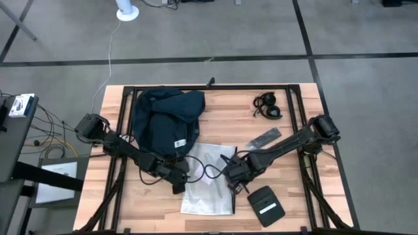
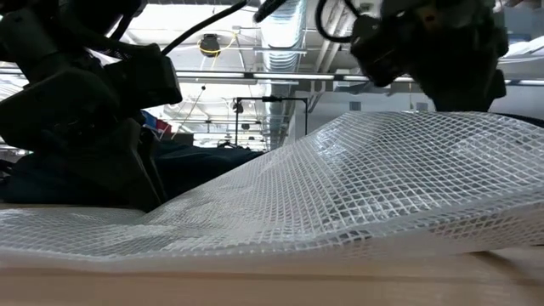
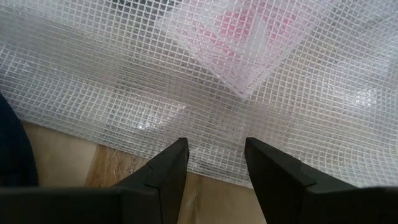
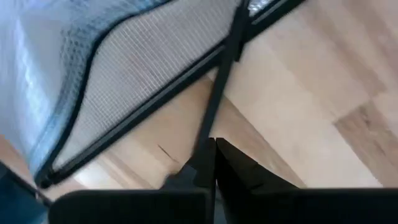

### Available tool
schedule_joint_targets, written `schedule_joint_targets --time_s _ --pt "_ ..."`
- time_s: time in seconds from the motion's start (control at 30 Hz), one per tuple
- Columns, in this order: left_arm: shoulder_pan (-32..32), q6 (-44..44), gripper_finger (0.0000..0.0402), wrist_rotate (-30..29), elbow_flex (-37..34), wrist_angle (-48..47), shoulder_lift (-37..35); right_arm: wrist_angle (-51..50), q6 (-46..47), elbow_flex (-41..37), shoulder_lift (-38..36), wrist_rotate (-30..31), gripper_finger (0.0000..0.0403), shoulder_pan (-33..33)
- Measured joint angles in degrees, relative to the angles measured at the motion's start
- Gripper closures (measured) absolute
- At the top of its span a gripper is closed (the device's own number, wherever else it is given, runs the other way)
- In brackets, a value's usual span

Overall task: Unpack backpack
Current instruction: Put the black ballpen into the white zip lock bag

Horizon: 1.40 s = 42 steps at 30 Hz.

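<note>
The dark navy backpack lies slumped at the table's far left. Near of it, at mid-table, lies a clear grid-mesh plastic pouch with black edging; something pink shows through it. My left gripper stands open at the pouch's left edge, low over the wood. My right gripper is at the pouch's right side, shut on a thin black strap. In the low view the pouch's right part rises off the table. My left gripper has its open fingertips over the pouch's left edge; whether they touch it I cannot tell. My right gripper pinches a thin black strap that runs from partway along the pouch's black edge down between the two fingers. The fingers lie along the strap, slanting down from the table's right.
A black flat pouch with a white label lies near the front right, close to my right arm. A black flat strip and dark coiled headphones lie at the far right. A black cord loops over the clear pouch.
</note>
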Motion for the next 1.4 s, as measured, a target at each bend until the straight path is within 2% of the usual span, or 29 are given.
schedule_joint_targets --time_s 0.13,0.4,0.47,0.57,0.7,0.93,1.23,1.4 --pt "0.0 0.0 0.0250 0.0 0.0 0.0 0.0 0.0 -0.1 2.7 4.8 0.0 0.0363 0.6" --pt "0.1 0.0 0.0250 0.8 0.0 0.0 0.0 -0.9 -1.8 3.7 8.3 0.3 0.0226 0.7" --pt "0.1 0.0 0.0250 0.9 0.0 0.0 -0.1 -0.3 -1.2 3.4 8.3 1.9 0.0206 0.5" --pt "0.1 0.0 0.0250 1.2 0.0 0.1 -0.1 -0.2 -1.0 3.3 8.3 2.8 0.0198 0.3" --pt "0.1 0.0 0.0250 1.3 0.0 0.1 -0.1 0.3 -1.2 3.3 8.3 5.6 0.0216 0.0" --pt "0.1 -0.9 0.0250 1.3 0.0 0.1 -0.1 2.7 -2.0 1.2 8.3 6.2 0.0282 -1.1" --pt "0.1 -1.2 0.0250 1.3 0.0 0.1 -0.1 4.8 -1.8 -2.1 8.0 5.8 0.0305 -1.5" --pt "0.1 -1.2 0.0250 1.3 0.0 0.1 -0.1 5.2 -2.9 -2.1 8.1 5.7 0.0382 -1.5"
